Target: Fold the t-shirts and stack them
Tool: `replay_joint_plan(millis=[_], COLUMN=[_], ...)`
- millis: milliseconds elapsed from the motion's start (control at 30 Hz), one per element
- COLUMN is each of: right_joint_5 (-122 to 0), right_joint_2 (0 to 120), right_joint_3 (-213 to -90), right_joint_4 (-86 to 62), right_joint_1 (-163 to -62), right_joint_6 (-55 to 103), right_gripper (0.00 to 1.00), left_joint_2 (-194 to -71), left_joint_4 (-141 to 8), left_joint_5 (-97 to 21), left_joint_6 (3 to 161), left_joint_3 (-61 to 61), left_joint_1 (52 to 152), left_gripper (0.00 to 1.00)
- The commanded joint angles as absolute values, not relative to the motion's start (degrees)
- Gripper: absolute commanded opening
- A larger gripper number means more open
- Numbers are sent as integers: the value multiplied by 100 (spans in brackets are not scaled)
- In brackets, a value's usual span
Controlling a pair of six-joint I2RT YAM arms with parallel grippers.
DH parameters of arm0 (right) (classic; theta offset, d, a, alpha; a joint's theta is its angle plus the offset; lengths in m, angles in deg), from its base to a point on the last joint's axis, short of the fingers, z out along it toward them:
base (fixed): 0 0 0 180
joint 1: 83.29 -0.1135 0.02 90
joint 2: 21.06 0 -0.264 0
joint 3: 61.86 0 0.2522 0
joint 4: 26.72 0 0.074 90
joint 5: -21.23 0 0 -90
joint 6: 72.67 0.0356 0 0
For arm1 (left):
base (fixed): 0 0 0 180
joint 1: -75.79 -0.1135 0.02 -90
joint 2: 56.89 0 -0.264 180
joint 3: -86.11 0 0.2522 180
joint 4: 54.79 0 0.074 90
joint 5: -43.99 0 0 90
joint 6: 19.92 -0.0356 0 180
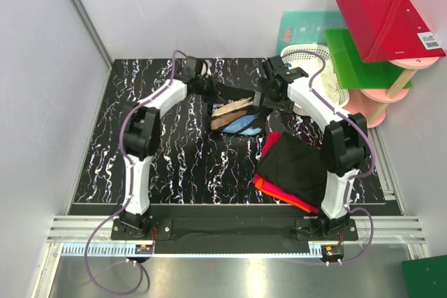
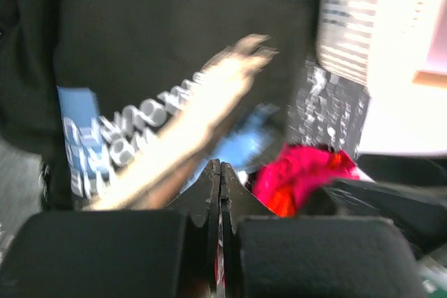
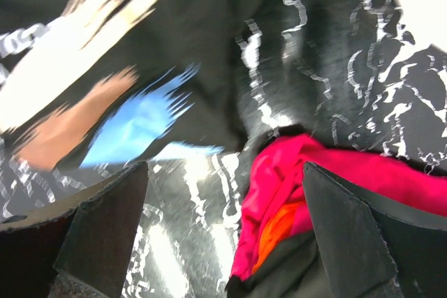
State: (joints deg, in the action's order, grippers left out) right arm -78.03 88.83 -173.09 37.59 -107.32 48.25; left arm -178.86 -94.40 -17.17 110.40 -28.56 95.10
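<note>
Marbled black table (image 1: 174, 165) beneath both arms. Looks well along: printed black tee (image 1: 234, 113) loosely spread at far centre, black, red and orange tees (image 1: 290, 169) folded in a neat stack near right. Left pincer (image 2: 220, 169) pressed together above print; right pincer (image 3: 223, 172) spread wide.

A robotics lab test cell: plain white panel walls (image 1: 42, 68) box in the black marbled desk (image 1: 188, 165); an aluminium rail (image 1: 84, 227) along the desk's near edge carries two cabled arms (image 1: 140, 137).
</note>
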Motion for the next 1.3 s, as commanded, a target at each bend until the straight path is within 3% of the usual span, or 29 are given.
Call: replay_joint_plan(millis=[0,567,967,1267], right_joint_5=[-7564,-5366,-5725,-6244], right_joint_2=[9354,10480,10209,9733], right_joint_3=[-17537,-17960,-17503,-17301], right_joint_4=[3802,2590,2712,3116], right_joint_1=[-10404,-10183,-10183,-10183], right_joint_6=[5090,5750,5776,5662], right_gripper=[100,100,100,100], left_joint_2=[-18459,-17976,-17871,-17089], left_joint_4=[-8684,-9447,-9650,-9729], left_joint_5=[-1534,-2079,-2141,-2070], left_joint_6=[11912,11438,11245,11192], left_joint_3=[-2855,-2100,-2222,-2468], left_joint_1=[9512,8968,8853,8853], left_gripper=[0,0,0,0])
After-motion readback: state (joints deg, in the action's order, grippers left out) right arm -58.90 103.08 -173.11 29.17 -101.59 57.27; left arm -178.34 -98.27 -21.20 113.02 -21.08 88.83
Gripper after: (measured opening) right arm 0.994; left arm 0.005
